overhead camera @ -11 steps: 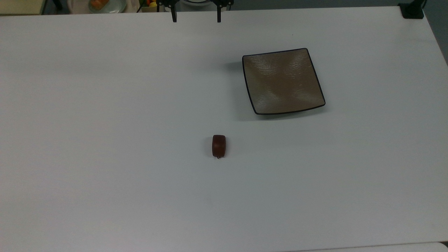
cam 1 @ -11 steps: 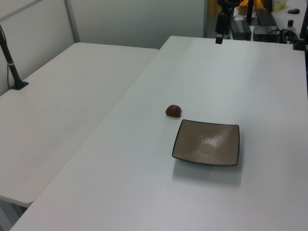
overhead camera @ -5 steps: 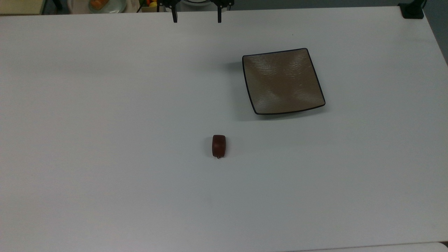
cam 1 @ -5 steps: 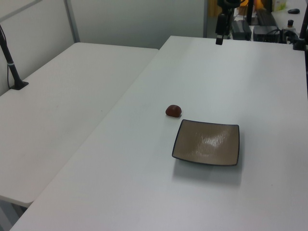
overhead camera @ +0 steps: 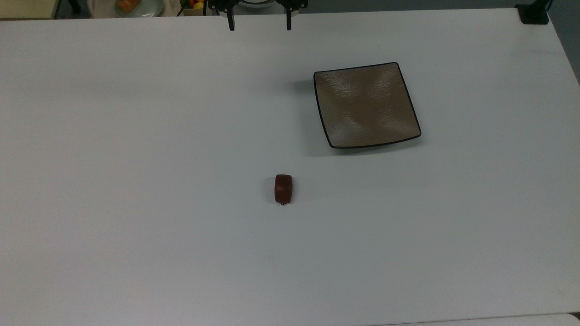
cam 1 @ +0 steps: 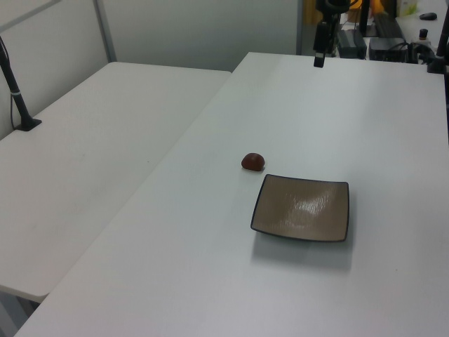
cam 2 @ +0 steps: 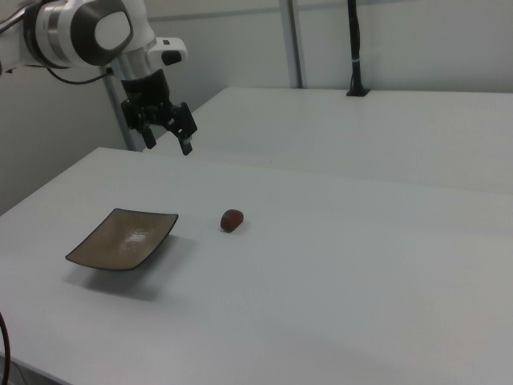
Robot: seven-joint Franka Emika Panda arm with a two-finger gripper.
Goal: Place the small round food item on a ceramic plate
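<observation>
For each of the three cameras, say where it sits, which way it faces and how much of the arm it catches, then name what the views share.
Top view: overhead, looking down at the table; the open gripper shows at the top edge.
Left view: raised at one side of the table, looking along it; the gripper hangs at the far end.
Right view: the opposite side, lower, showing wrist and gripper.
All three share the small round food item and the ceramic plate.

In the top view you are seeing the small round food item [overhead camera: 283, 189] lying on the table [overhead camera: 136, 181] near its middle, with the ceramic plate [overhead camera: 366, 105] sitting apart from it at about two o'clock. The gripper [overhead camera: 260, 22] is hanging over the table's far edge at twelve o'clock, fingers spread, well apart from both and left of the plate.
</observation>
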